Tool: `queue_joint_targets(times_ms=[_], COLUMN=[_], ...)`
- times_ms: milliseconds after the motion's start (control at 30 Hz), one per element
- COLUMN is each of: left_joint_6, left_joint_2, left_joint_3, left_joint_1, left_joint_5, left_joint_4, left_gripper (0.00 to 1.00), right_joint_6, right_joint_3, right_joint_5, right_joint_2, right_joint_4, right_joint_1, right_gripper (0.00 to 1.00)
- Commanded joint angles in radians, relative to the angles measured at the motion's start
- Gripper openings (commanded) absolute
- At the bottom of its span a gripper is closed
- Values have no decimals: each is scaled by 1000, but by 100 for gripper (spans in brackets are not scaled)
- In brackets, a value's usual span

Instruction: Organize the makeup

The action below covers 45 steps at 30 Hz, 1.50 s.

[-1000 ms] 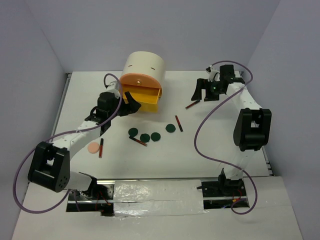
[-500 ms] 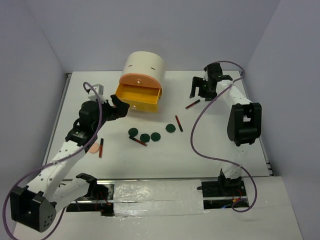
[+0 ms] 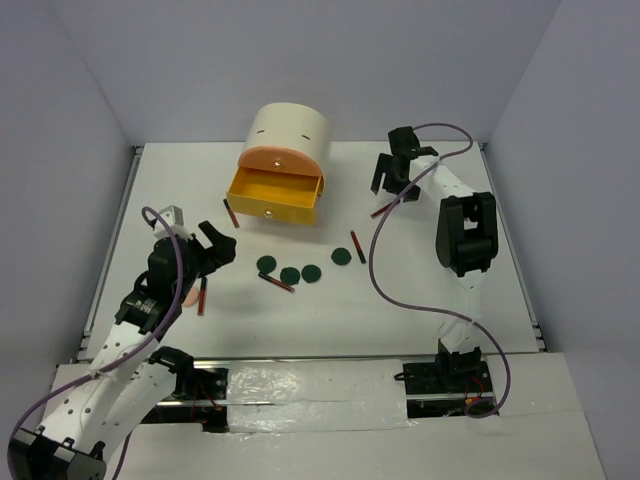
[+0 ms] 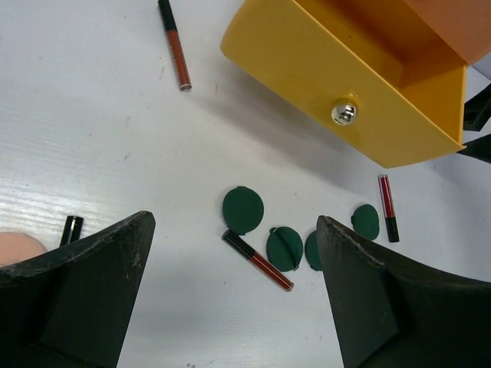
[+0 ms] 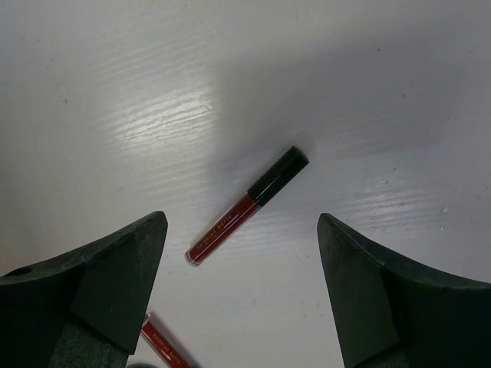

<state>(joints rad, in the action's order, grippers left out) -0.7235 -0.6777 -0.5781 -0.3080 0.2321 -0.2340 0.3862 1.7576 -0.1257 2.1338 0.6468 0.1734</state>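
Observation:
Several dark green discs (image 3: 290, 274) lie in a row in front of the open yellow drawer (image 3: 275, 195); the left wrist view shows them as discs (image 4: 243, 211) beside a dark-red stick (image 4: 258, 260). More red sticks lie left of the drawer (image 3: 231, 212), right of the discs (image 3: 357, 246) and by the peach puff (image 3: 187, 295). My left gripper (image 3: 205, 250) hangs open and empty near the puff, above the table (image 4: 234, 222). My right gripper (image 3: 390, 175) is open over another red stick (image 5: 247, 205), holding nothing (image 5: 242, 217).
The cream drum-shaped cabinet (image 3: 288, 135) stands at the back centre with its drawer pulled out toward the discs. Purple cables trail from both arms. A second stick (image 5: 163, 345) shows at the lower edge of the right wrist view. Grey walls close in the white table (image 3: 440, 300).
My left arm has pulled back from the drawer toward the near left, and a red stick now shows left of the drawer. My right gripper has come down lower above its stick.

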Motion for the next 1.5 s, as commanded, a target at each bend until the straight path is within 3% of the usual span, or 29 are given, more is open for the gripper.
queue_joint_targets(times_ms=[0, 633, 767, 933, 1000, 1033, 1133, 1267, 1467], left_joint_6=[-34, -65, -73, -70, -68, -68, -76, -83, -97], left_joint_2=[30, 78, 89, 90, 90, 92, 95, 95, 55], left_joint_3=[-6, -23, -20, -26, -28, -26, -20, -6, 4], left_joint_1=[6, 6, 7, 7, 7, 6, 6, 7, 7], left_joint_5=[49, 73, 76, 78, 81, 79, 81, 76, 64], left_joint_4=[-34, -106, -113, -117, -119, -117, -113, -99, -68], left_gripper=[99, 99, 99, 98, 99, 99, 99, 99, 99], right_joint_6=[48, 57, 49, 34, 33, 29, 17, -42, -271], right_joint_3=[52, 82, 77, 82, 69, 69, 36, 3, -111], right_joint_5=[-64, -61, -42, -29, -13, -3, 58, 168, 384], right_joint_2=[29, 132, 132, 132, 129, 127, 112, 57, -170], right_joint_4=[30, 53, 50, 48, 44, 44, 30, -4, -174], right_joint_1=[15, 48, 47, 46, 40, 37, 17, -6, -12], right_gripper=[86, 68, 49, 34, 22, 22, 9, 3, 0])
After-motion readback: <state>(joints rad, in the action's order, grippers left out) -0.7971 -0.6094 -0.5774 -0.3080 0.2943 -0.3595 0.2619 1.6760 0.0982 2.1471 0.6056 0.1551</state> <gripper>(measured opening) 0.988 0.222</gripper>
